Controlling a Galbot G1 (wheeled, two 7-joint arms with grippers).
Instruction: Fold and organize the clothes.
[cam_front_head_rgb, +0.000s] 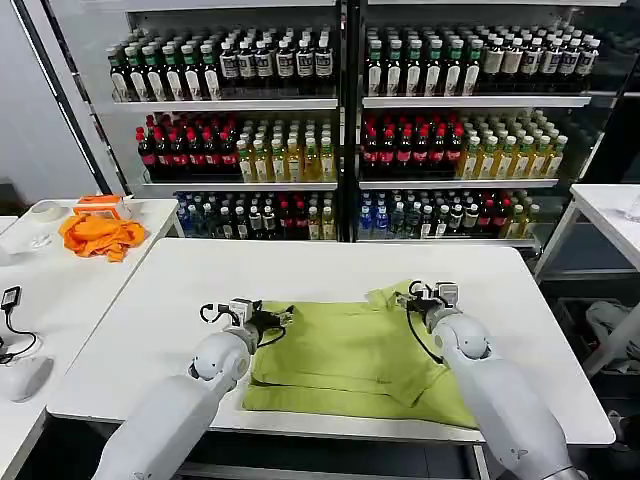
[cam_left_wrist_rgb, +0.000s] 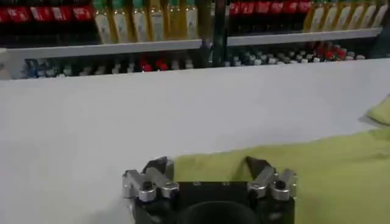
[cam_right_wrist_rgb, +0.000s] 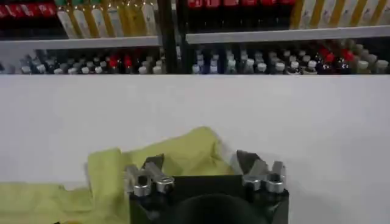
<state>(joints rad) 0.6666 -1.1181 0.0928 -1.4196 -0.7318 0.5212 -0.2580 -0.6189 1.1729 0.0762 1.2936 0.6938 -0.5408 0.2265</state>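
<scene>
**Both grippers standing open over the far corners of the T-shirt**

The left gripper (cam_front_head_rgb: 268, 318) is hovering at the far left corner of the light yellow-green T-shirt (cam_front_head_rgb: 350, 355), its jaws spread apart and holding nothing; in the left wrist view (cam_left_wrist_rgb: 210, 173) the fabric edge is lying just beyond the fingertips, and whether they are touching the cloth cannot be told. The right gripper (cam_front_head_rgb: 420, 297) is sitting at the far right corner, likewise open and empty, with a bunched sleeve rising between and past its fingers (cam_right_wrist_rgb: 152, 173) in the right wrist view.

The one T-shirt is lying partly folded on the near half of the white table (cam_front_head_rgb: 150, 300), its near edge running close to the table's front edge. Bare tabletop is stretching wide beyond and to both sides of the shirt.

One orange cloth (cam_front_head_rgb: 100, 235) is resting on the side table (cam_front_head_rgb: 50, 290) to the left, well apart. Three tiers of shelves (cam_front_head_rgb: 340, 103) with bottles are standing behind.

The right arm is covering part of the shirt's near right corner, and the printed graphic cannot be made out.
</scene>
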